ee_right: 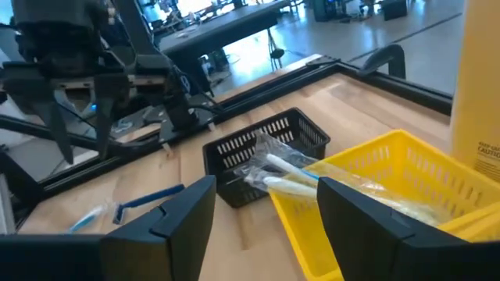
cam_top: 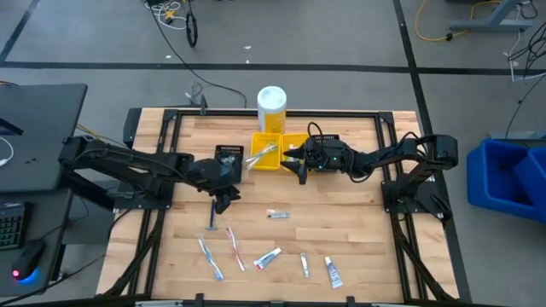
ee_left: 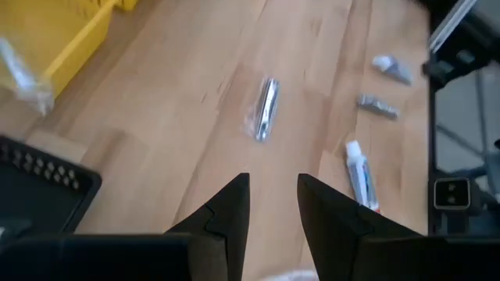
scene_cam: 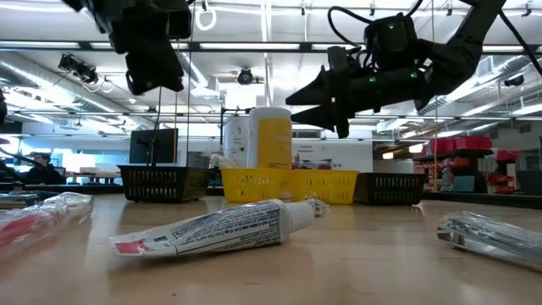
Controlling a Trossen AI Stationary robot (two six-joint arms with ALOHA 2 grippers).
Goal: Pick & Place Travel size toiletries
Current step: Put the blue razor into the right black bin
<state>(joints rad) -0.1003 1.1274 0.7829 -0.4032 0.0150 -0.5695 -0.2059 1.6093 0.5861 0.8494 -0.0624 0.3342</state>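
- Lying scattered along the wooden tabletop [cam_top: 341,213] near edge: travel size toiletries [cam_top: 267,257]; small silvery wrapped item mid-table.
- Hovering mid-table, left gripper [cam_top: 223,198] and right gripper [cam_top: 297,166], jaws released, empty.

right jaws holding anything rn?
No. The right gripper is open and empty above the yellow bin, as the right wrist view shows.

- Low view: wrapped item [scene_cam: 38,213] cut by the picture's edge, blurred; kind unclear.
- Low view: silvery wrapped piece [scene_cam: 495,235] runs off the opposite edge, blurred.
- Low view: toothpaste tube [scene_cam: 222,227] print unreadable.
- Left wrist view: black bin [ee_left: 43,186] partly out of frame; two small items [ee_left: 390,69] blurred, kind not clear.
- Right wrist view: tall container [ee_right: 482,101] cropped; its label too cut off to read.
- High view: yellow bin [cam_top: 266,153] contents too small to tell.
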